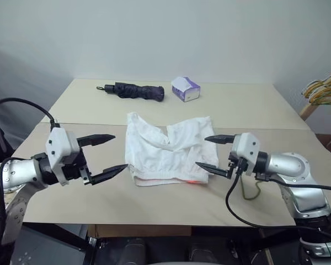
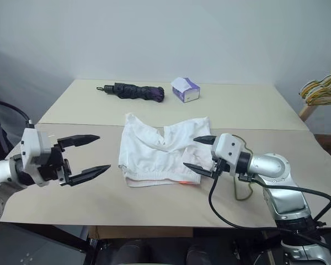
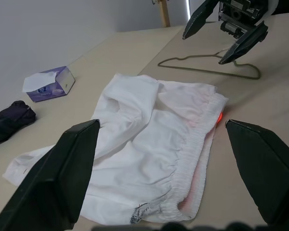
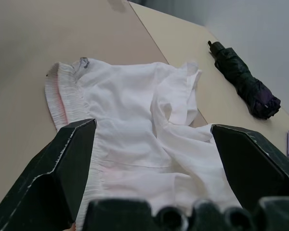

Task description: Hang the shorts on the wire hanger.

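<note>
Because the white soft fabric shorts (image 1: 168,149) lie crumpled mid-table (image 1: 154,201), elastic waistband nearest the robot, both tools flank them with fingers spread: left tool (image 1: 102,156), right tool (image 1: 215,154). Beside the right arm lies the thin olive-green wire hanger (image 3: 209,66), likely awaiting pickup.

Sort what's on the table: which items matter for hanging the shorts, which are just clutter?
Job:
- white soft fabric shorts, crumpled mid-table between both open grippers
- thin dark olive wire hanger, flat on the table beyond the right gripper

Lying about:
- folded dark umbrella, far side
- purple-and-white tissue box, far side
- bunch of hangers off the table's right edge
</note>
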Controlling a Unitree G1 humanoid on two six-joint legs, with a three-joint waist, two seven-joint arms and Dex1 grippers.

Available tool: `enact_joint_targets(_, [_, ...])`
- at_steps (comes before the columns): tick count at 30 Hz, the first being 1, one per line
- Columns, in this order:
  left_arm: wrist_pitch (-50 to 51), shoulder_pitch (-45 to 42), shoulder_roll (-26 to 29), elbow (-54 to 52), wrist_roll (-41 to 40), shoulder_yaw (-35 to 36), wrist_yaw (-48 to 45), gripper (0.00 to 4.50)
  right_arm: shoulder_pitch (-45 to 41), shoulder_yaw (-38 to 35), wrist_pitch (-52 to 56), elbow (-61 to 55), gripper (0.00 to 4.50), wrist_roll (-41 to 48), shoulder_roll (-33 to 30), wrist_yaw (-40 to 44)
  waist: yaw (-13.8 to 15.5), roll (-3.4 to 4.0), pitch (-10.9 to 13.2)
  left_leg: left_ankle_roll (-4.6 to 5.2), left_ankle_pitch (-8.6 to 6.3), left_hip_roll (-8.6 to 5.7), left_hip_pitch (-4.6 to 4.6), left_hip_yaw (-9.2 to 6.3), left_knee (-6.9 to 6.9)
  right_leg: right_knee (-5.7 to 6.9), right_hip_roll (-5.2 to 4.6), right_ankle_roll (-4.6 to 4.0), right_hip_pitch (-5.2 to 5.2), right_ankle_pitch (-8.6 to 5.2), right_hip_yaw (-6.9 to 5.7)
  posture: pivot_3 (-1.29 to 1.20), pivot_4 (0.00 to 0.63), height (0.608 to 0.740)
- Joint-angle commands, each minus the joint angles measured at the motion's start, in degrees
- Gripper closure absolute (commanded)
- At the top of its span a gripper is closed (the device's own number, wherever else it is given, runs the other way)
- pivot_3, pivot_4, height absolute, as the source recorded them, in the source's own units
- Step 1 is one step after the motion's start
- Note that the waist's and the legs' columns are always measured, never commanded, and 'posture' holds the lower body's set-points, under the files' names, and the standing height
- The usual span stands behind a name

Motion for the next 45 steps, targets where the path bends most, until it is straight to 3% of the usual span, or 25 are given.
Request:
enact_joint_targets(1, [-2.11,-0.94,-0.06,0.26,0.61,0.27,-0.81,0.0,-0.67,-1.87,0.31,-1.99,0.06,0.69,-0.71,-0.6,-0.02,0.0,0.0,0.0,0.0,0.0,0.0,0.0,0.0,0.0,0.0,0.0,0.0,0.0,0.0,0.13,0.0,0.74])
enact_joint_targets(15, [-2.53,-2.44,0.18,1.59,1.75,-1.18,-1.52,0.0,-0.24,-0.46,0.23,-3.38,0.06,-0.66,-1.64,-0.36,-1.03,0.0,0.0,0.04,0.03,0.01,0.01,0.0,0.0,0.02,0.01,0.0,0.01,0.0,0.0,0.11,0.0,0.74])
enact_joint_targets(22, [-2.8,-2.61,-0.28,2.21,1.42,-2.43,-2.69,0.0,-1.27,9.17,-0.59,-6.8,0.06,-9.78,-6.56,3.54,-1.37,0.0,0.0,0.02,0.01,0.04,0.02,0.0,0.0,0.02,0.02,-0.03,-0.01,-0.02,-0.01,0.08,0.0,0.74])
enact_joint_targets(30, [-2.92,-5.69,-0.52,3.69,1.94,-4.76,-3.26,0.0,-11.46,26.05,6.54,-0.52,0.06,-30.82,0.02,-0.13,-2.87,-0.02,-0.01,0.02,0.02,0.04,0.04,0.01,0.0,0.09,0.06,-0.04,-0.04,-0.02,-0.02,0.06,0.0,0.74])
enact_joint_targets(33, [-3.08,-6.04,-0.62,3.89,2.15,-4.95,-3.41,0.0,-13.66,30.05,7.13,2.51,0.63,-36.29,0.3,1.07,-2.87,-0.02,-0.01,0.11,0.07,0.0,0.01,0.02,0.0,0.09,0.05,-0.11,-0.05,0.01,-0.02,0.06,0.0,0.74])
enact_joint_targets(39, [-3.33,-5.79,-0.92,3.56,2.55,-4.87,-3.21,0.0,-16.09,32.05,3.07,7.88,2.58,-43.04,0.67,-1.3,-2.81,-0.02,-0.01,0.3,0.19,0.01,0.06,0.01,0.01,0.14,0.05,-0.11,-0.03,0.0,-0.03,0.07,0.0,0.74])
enact_joint_targets(44, [-3.51,-5.77,-1.4,3.43,2.94,-5.06,-2.92,0.0,-17.85,30.16,-2.8,11.11,4.35,-42.85,-1.1,-0.23,-2.85,-0.02,-0.01,0.3,0.19,0.01,0.07,0.02,0.01,0.15,0.05,-0.09,-0.02,-0.03,-0.03,0.07,0.0,0.74])
enact_joint_targets(45, [-3.56,-5.77,-1.49,3.43,2.99,-5.06,-2.88,0.0,-18.35,29.68,-4.59,11.86,4.47,-42.42,-1.73,0.07,-2.84,-0.02,-0.01,0.3,0.19,0.0,0.05,0.02,0.01,0.15,0.05,-0.11,-0.03,-0.02,-0.03,0.07,0.0,0.74])
